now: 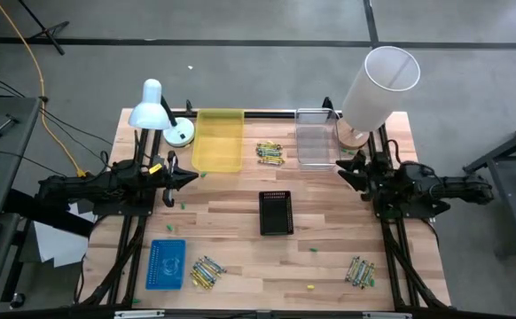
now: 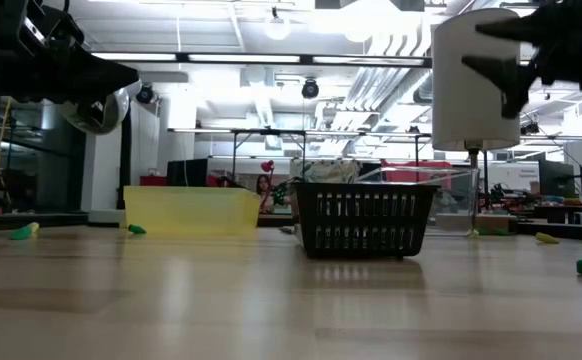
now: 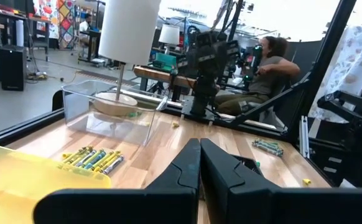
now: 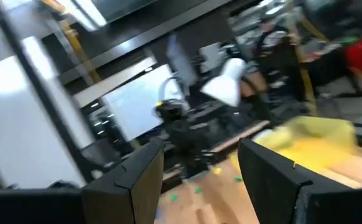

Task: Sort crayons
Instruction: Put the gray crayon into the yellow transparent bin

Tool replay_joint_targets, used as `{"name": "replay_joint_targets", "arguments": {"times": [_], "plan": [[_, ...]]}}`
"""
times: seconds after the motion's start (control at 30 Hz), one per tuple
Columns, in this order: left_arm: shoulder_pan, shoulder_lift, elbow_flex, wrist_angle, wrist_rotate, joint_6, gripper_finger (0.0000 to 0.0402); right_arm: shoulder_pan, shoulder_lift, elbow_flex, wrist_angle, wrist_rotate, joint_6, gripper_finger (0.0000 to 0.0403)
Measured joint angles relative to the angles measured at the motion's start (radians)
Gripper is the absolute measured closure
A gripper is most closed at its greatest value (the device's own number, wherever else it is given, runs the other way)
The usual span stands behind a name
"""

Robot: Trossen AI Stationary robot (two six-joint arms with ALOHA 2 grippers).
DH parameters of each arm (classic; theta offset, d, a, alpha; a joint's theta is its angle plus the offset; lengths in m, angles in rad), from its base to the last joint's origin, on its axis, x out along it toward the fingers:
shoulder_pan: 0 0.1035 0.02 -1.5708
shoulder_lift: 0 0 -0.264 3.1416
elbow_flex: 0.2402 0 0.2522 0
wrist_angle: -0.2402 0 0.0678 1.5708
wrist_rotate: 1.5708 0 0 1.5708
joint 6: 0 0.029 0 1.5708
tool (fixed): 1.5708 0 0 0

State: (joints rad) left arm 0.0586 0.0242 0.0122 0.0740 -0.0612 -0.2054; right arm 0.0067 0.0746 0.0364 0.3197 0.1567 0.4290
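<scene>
Sorting looks not begun. Crayons [image 1: 269, 152] lie in three loose heaps on the surface [image 1: 240, 230]: at 12 o'clock between the yellow tray [image 1: 218, 140] and clear tray [image 1: 316, 137], at 7 and at 5 o'clock. Left claw [image 1: 185, 178] is clenched, empty; right claw [image 1: 345, 170] is released, empty.

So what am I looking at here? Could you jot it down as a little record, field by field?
Surface: wooden slatted table
Trays: yellow plastic tray, clear plastic tray, blue flat tray, black mesh basket
Crayons: three loose piles of yellow, green and greyish sticks, between the yellow and clear trays, beside the blue tray, near the right front corner
Lamps: white desk lamp, white cylinder-shade lamp
Left gripper: shut, empty, at the left edge
Right gripper: open, empty, at the right edge
</scene>
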Motion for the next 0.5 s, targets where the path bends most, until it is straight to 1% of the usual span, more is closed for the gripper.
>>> {"name": "replay_joint_targets", "arguments": {"times": [0.13,0.3,0.37,0.5], "plan": [[0.0,0.0,0.0,0.002,0.0,0.0,0.0398,0.044,0.12,0.076,0.005,-0.009,-0.037,0.0202],[0.0,0.0,0.0,0.002,0.0,0.0,0.0398,0.14,0.375,0.22,-0.026,-0.009,-0.063,0.0202],[0.0,0.0,0.0,0.002,0.0,0.0,0.0398,0.183,0.488,0.308,-0.132,-0.008,-0.055,0.0202],[0.0,0.0,0.0,-0.001,0.001,-0.003,0.0398,0.269,0.706,0.516,-0.523,0.005,0.07,0.0202]]}}
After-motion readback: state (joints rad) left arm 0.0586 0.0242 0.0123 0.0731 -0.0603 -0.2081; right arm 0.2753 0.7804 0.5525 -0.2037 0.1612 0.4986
